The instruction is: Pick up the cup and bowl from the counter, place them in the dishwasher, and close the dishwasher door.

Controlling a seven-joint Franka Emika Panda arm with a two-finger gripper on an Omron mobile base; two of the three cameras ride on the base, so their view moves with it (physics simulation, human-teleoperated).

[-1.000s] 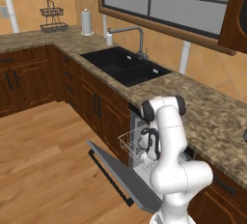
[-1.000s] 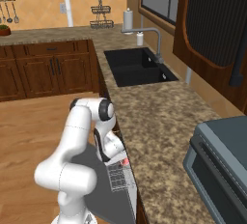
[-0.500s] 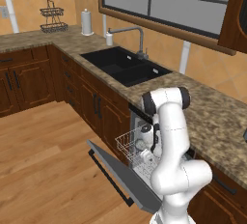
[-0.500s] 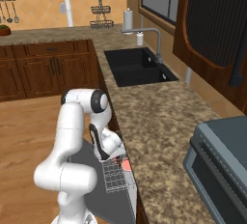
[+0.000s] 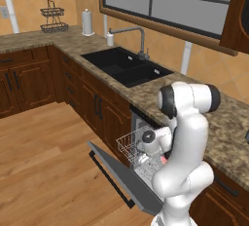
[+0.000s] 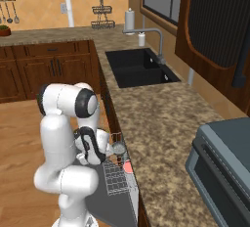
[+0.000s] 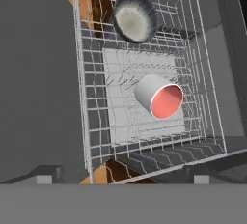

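Note:
The white cup (image 7: 159, 97) with its pinkish-red inside lies on its side in the dishwasher's white wire rack (image 7: 87, 121). Its red opening also shows as the cup (image 6: 128, 167) and the cup (image 5: 163, 160). In a far corner of the same rack sits the grey bowl (image 7: 133, 17), seen again as the bowl (image 6: 118, 147). My gripper (image 7: 124, 175) hangs above the rack, open, with nothing between its fingers. The dishwasher door (image 5: 116, 171) is folded down, and the same door (image 6: 105, 201) juts out from under the brown counter (image 6: 151, 118).
A black sink (image 5: 124, 66) with a faucet (image 5: 138, 37) is set in the counter further along. A paper towel roll (image 5: 87, 22) and a wire basket (image 5: 53, 15) stand at the far end. A grey appliance (image 6: 224, 162) sits on the counter at the right. Wooden floor (image 5: 44, 147) lies beside the door.
My gripper has opened and let go of the cup, which now lies free in the rack. The arm's upper joints have lifted a little.

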